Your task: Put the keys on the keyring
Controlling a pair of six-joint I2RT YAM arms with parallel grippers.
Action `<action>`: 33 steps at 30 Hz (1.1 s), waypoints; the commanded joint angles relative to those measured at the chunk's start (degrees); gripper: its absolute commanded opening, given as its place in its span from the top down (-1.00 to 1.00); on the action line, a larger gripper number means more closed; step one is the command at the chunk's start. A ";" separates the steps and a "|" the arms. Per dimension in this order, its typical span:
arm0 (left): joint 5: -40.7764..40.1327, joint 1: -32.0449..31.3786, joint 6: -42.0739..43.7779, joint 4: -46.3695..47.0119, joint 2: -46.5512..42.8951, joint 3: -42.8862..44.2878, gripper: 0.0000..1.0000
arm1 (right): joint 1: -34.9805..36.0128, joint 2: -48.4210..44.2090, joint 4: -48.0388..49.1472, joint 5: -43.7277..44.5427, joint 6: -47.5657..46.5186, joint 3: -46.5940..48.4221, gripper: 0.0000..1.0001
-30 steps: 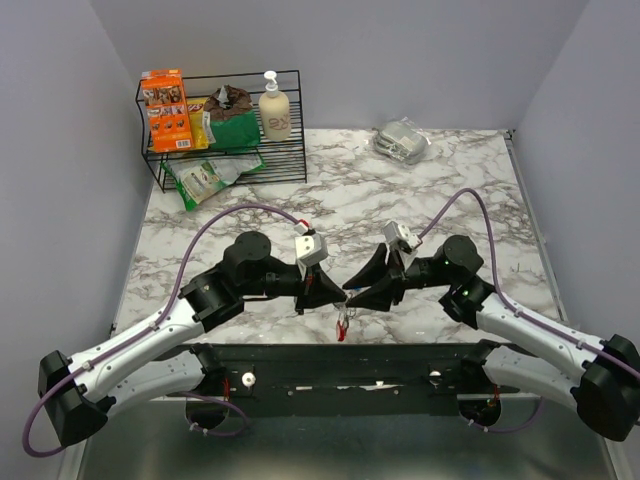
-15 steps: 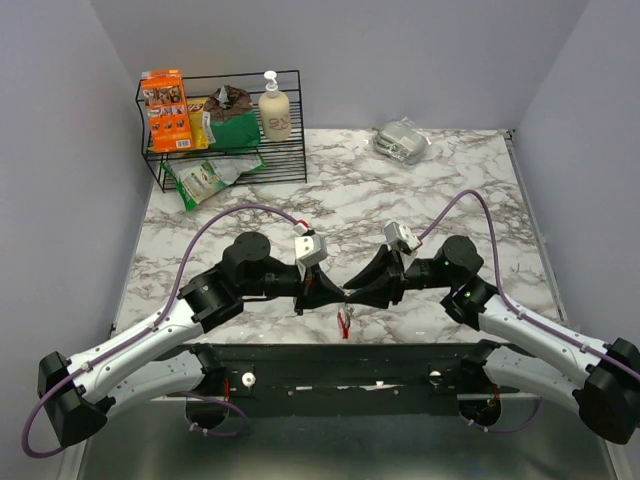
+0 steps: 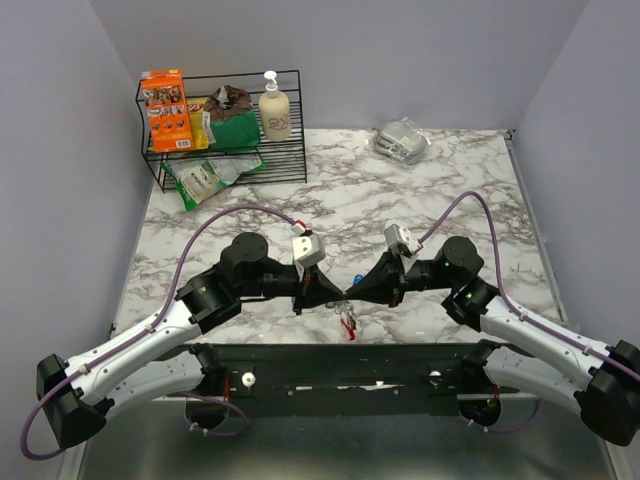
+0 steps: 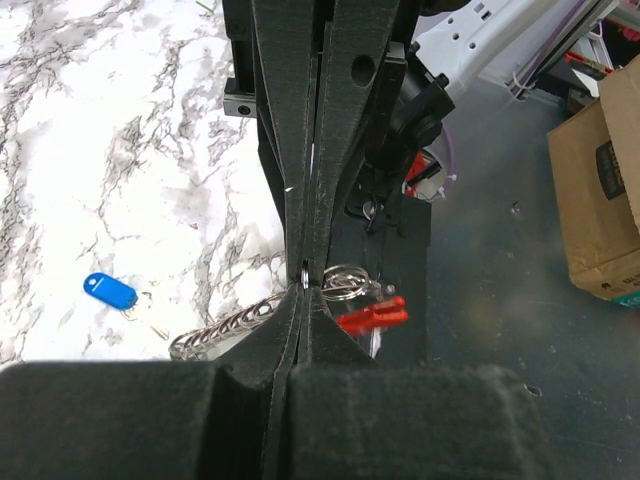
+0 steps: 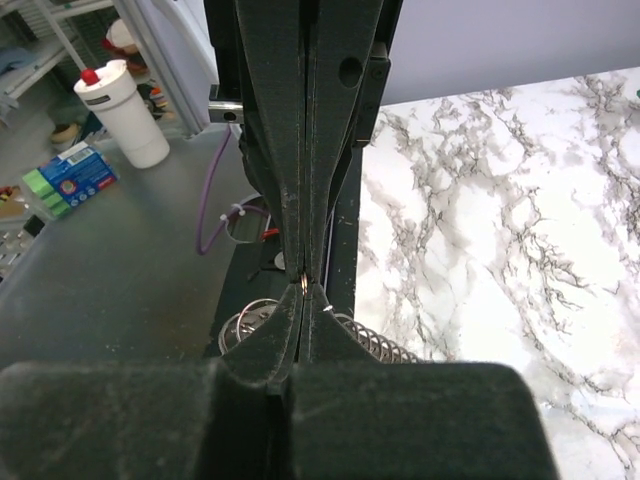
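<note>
one bottle (image 3: 275, 112) in wire rack (image 3: 283, 160)

The white marble-patterned tabletop (image 3: 430, 190) is surveyed whole from high above and behind the arm bases (image 3: 210, 385). Each wrist view is taken close along its own black fingers (image 4: 265, 345), the two facing one another over the near edge. The silver chain keyring with red clip (image 4: 372, 315) is shared by all three views.
</note>
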 commanded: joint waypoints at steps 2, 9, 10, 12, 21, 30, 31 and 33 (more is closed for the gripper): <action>0.38 -0.59 -0.52 2.15 -2.93 2.78 0.68 | -0.28 -0.88 -3.08 3.11 -1.96 0.56 0.99; -13.24 -0.41 -5.17 6.10 -11.53 -1.51 -0.70 | -0.28 -5.54 0.33 6.01 0.75 -1.55 0.99; -15.52 -0.41 -5.61 6.37 -12.60 -2.13 -0.78 | -0.36 -6.07 1.13 6.45 1.20 -2.59 0.99; -17.90 -0.33 -6.58 8.47 -15.67 -4.15 -0.96 | -0.28 -7.56 2.62 7.42 2.08 -3.22 0.99; -15.74 -0.24 -5.45 9.53 -17.53 -6.35 -0.97 | -0.19 -10.73 12.71 4.52 6.73 -6.12 0.99; -4.48 -0.24 -2.90 12.43 -12.00 -5.74 -0.53 | -0.28 -11.96 18.79 1.18 11.13 -5.68 0.99; -3.51 -0.24 -2.81 12.70 -11.56 -5.65 -0.48 | -0.28 -11.96 19.32 0.83 11.74 -5.68 0.99; -2.97 -0.24 -2.63 12.52 -10.33 -5.13 -0.32 | -0.28 -11.96 19.68 -0.14 12.10 -5.42 0.99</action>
